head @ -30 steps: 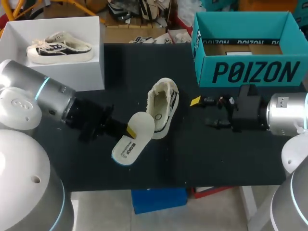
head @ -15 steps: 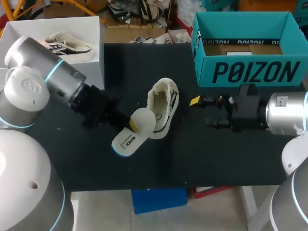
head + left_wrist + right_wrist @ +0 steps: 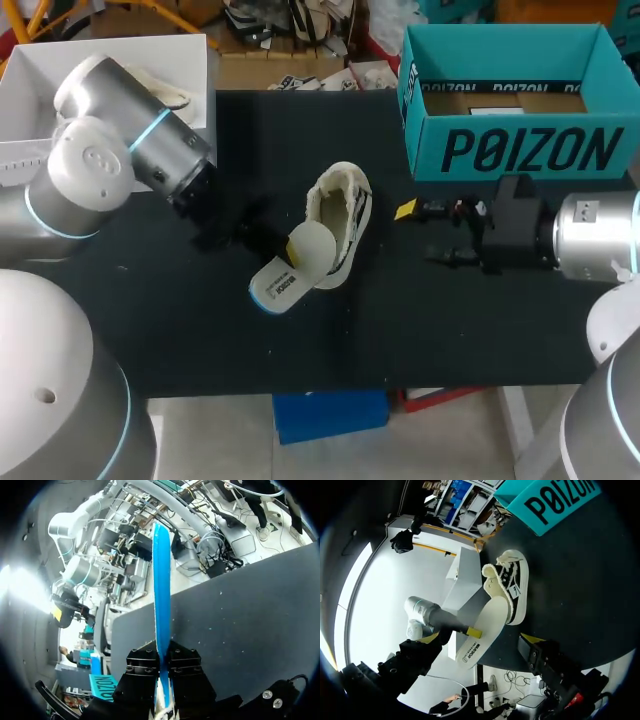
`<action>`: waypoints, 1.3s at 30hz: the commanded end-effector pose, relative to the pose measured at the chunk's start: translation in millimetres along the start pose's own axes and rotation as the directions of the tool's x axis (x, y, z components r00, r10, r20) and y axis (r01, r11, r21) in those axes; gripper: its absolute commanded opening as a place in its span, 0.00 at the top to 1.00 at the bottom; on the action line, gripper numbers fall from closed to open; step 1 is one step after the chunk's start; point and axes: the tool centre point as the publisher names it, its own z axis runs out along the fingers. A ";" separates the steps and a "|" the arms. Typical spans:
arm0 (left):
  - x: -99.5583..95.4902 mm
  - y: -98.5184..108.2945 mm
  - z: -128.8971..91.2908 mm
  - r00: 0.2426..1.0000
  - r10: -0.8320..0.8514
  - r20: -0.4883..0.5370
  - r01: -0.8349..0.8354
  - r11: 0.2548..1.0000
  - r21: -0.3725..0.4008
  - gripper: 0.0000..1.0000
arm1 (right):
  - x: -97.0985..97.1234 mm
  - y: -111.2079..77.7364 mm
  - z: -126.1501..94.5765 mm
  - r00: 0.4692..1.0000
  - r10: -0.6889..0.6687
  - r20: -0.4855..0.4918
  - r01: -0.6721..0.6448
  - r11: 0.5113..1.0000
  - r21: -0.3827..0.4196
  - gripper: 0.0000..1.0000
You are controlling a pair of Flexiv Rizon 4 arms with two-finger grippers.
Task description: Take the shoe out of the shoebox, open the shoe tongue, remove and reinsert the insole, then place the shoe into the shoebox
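On the black table [image 3: 450, 320], between the two arms, the shoe [image 3: 340, 205] stands upright on its sole with its fleecy opening exposed. The insole [image 3: 285, 283] is out of it. Its toe end leans against the shoe's opening and its heel end points down toward the table. The left gripper [image 3: 162, 661] pinches the insole edge-on between its fingers, which are closed tight on the thin blue rim. The right gripper [image 3: 425, 235] hangs just beside the shoe on the far side, its fingers spread and empty.

Nothing steadies the shoe, and I judge that to be the main risk. If the insole's toe snags on the fleece or the collar, a push would likely slide or roll the shoe instead of seating the insole. The insole is thin and held at only one spot, so it could also buckle, twist in the grip or fold inside the shoe.

The teal shoebox [image 3: 510, 150] stands well behind the right gripper. It holds no shoe, only a brown lining and a pale slip. The white box [image 3: 30, 60] behind the left arm holds a second shoe [image 3: 170, 96], mostly hidden by that arm.
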 end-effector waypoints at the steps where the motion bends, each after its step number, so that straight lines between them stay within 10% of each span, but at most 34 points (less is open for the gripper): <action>1: -1.6 15.7 6.1 1.000 -0.001 -0.006 0.001 1.000 0.018 1.00 | 0.5 -0.1 -0.3 1.000 0.001 0.002 -0.001 1.000 0.001 0.00; 39: -5.7 94.8 22.7 0.992 -0.054 -0.118 0.048 0.998 -0.051 1.00 | 0.5 -0.1 -0.3 1.000 0.001 0.002 -0.001 1.000 0.001 0.00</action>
